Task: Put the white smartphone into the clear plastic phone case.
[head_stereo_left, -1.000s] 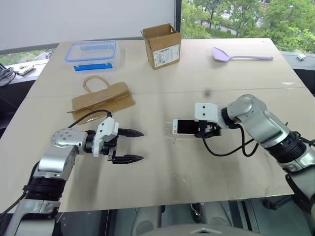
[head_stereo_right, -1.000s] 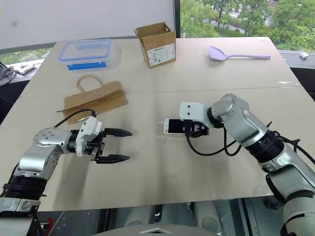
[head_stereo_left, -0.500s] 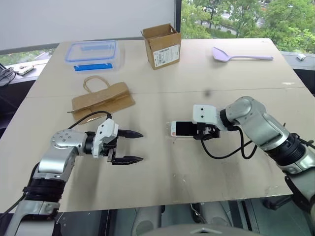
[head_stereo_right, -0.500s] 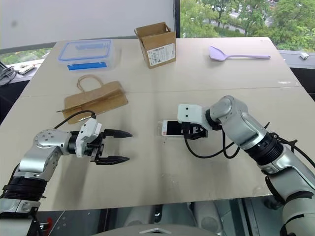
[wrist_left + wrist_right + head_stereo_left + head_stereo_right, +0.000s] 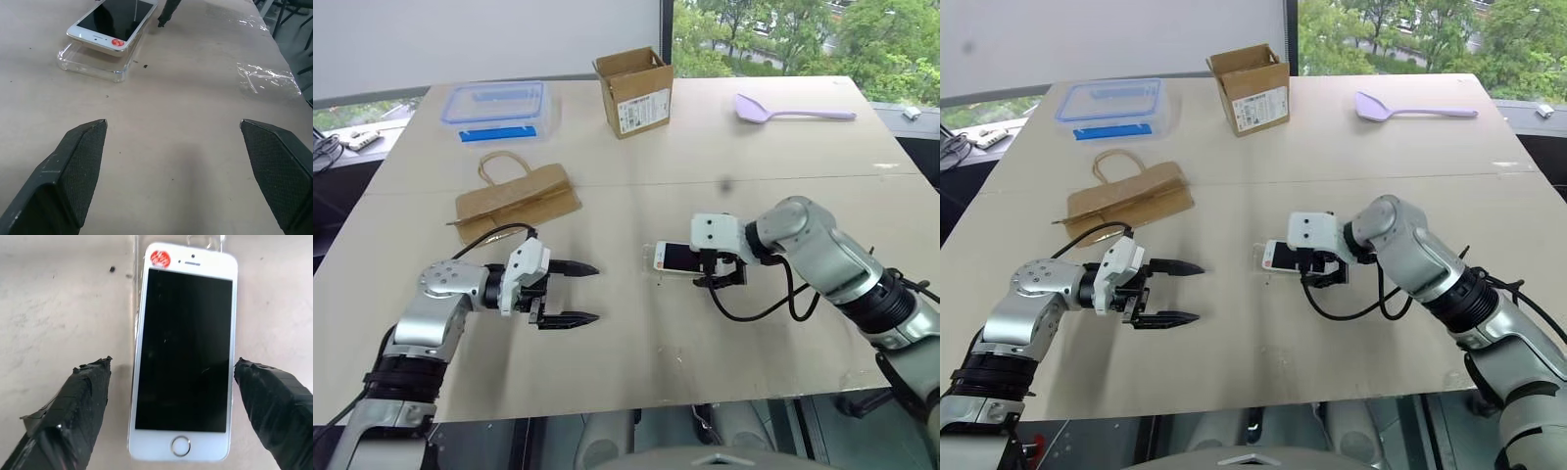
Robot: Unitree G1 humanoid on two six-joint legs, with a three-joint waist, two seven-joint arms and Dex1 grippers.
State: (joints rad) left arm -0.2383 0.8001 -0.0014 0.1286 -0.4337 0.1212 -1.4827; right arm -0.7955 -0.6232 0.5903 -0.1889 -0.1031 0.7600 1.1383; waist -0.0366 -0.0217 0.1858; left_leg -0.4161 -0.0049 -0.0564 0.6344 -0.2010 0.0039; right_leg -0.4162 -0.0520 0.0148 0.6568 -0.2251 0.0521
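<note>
**Phone lies on the clear case, both pincers spread wide**

The right pincer (image 5: 171, 411) has its two black fingers (image 5: 73, 406) well apart, one on either side of the white smartphone (image 5: 185, 352), and neither touches it. The phone lies screen up just ahead of this pincer, its home button end nearest the fingers and a small red sticker (image 5: 159, 258) at the far end. It rests on top of the clear plastic phone case (image 5: 93, 66), slightly askew, with a strip of the case's edge showing beyond the phone; whether it is fully seated cannot be told.

The left pincer (image 5: 570, 292) hangs low over the worktop (image 5: 636, 343), its fingers also spread, gripping nothing and pointing toward the phone, which lies well apart from it.

Beyond the left pincer a brown paper bag (image 5: 517, 199) lies flat; farther off are a clear food box with a blue-rimmed lid (image 5: 497, 105), an open cardboard box (image 5: 634, 91) and a lilac spoon (image 5: 790, 110).
</note>
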